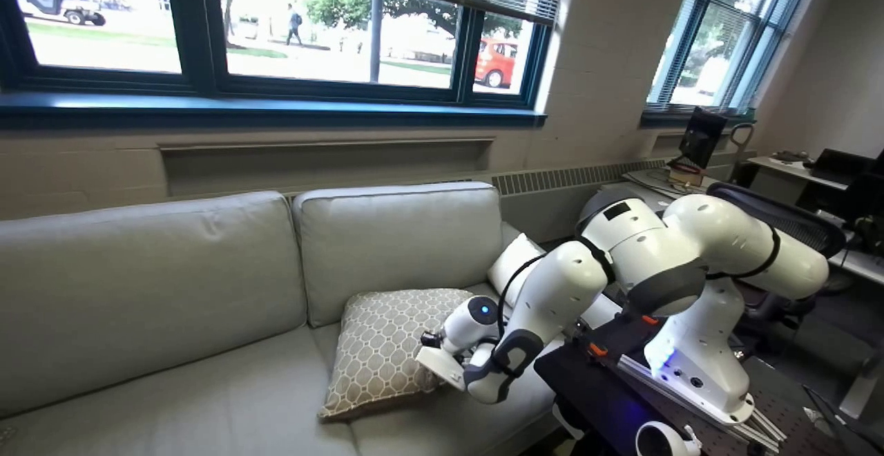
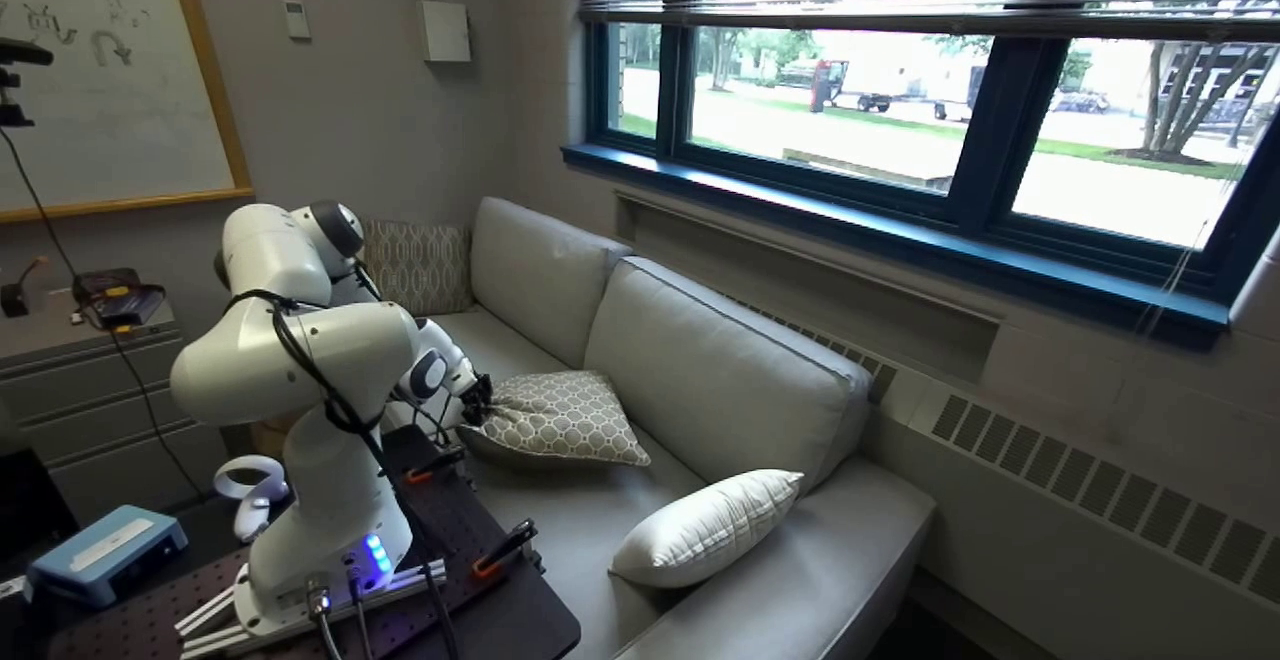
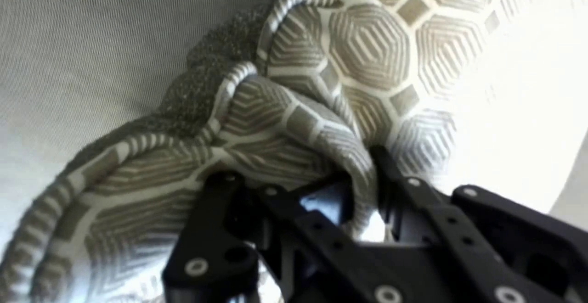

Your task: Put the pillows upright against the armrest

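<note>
Tan pillow [image 1: 395, 340] in bent arm's [image 1: 646, 245] jaws

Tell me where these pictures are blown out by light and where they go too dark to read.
Wrist view: the tan pillow fades into white glare toward the right, losing its print, with the black gripper dark against it; both exterior views: the window is overexposed in places; in an exterior view, the floor beyond the armrest is nearly black.
</note>
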Motion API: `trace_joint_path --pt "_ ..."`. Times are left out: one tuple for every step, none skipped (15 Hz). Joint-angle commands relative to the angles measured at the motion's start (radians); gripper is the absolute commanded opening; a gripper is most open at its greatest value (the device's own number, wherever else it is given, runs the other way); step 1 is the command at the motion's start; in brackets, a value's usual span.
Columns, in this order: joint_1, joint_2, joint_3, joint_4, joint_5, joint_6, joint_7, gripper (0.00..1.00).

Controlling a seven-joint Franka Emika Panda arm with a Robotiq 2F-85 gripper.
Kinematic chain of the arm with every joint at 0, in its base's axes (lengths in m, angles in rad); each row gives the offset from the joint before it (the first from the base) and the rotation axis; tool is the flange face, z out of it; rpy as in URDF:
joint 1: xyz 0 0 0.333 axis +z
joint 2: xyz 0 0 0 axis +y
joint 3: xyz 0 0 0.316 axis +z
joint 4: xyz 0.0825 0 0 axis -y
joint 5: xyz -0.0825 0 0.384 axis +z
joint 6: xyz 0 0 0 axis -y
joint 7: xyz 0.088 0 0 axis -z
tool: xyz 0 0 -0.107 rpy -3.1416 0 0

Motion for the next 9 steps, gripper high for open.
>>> trace_joint_path --pt "0.113 -0.078 -0.074 -0.201 0.116 0.131 0.060 0.13" --pt "0.139 -0.092 -0.082 -0.256 0.160 0.166 0.069 0.13" --pt "0.153 -0.094 -0.084 -0.294 0.201 0.209 0.080 0.13" --pt "0.173 -0.095 -0.092 -0.336 0.247 0.249 0.091 0.13" --pt "0.182 -0.094 -0.094 -0.368 0.292 0.294 0.102 0.13" --pt "0.271 -0.057 -0.165 -0.374 0.338 0.237 0.150 0.13" --pt "0.272 -0.064 -0.168 -0.399 0.352 0.238 0.158 0.13" --pt "0.290 -0.068 -0.185 -0.414 0.356 0.228 0.172 0.11" --pt "0.298 -0.078 -0.193 -0.424 0.334 0.224 0.177 0.07"
